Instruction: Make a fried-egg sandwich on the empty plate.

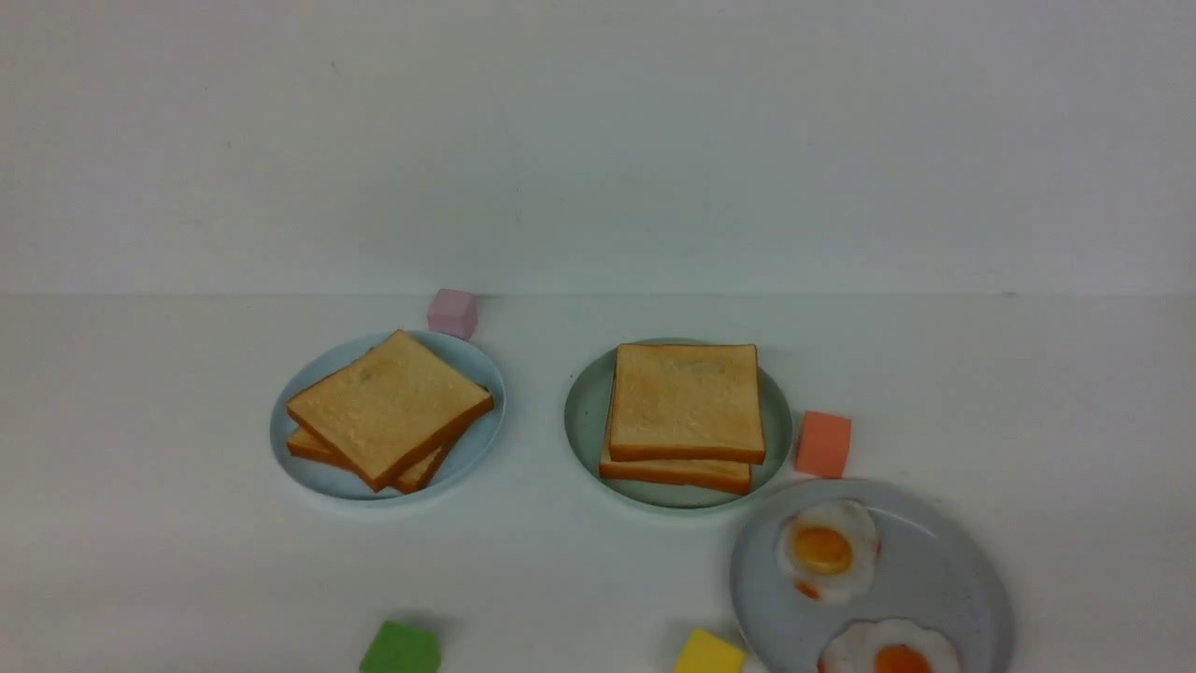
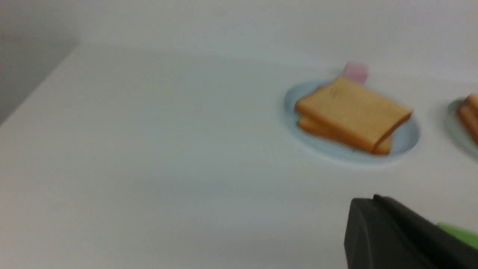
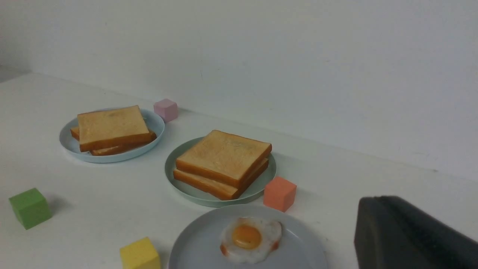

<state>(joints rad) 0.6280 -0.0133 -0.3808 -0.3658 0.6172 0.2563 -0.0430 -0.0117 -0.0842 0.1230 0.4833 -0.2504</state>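
sandwich: lies on mint plate, both toasts stacked, seems finished | left gripper: closed, empty, far from it | right gripper: closed, empty, drawn back in front of egg plate, so nothing disturbs stack

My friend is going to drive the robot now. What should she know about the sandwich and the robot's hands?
Left gripper: shut, holding nothing, drawn back above the table.
Right gripper: shut, empty, also drawn back.
Sandwich: two toast slices stacked on the mint-green plate. No egg shows between them from here.
Spare toast sits on the pale blue plate; two fried eggs lie on the grey plate.
Done: stacking looks finished.
Left: check the egg is inside.
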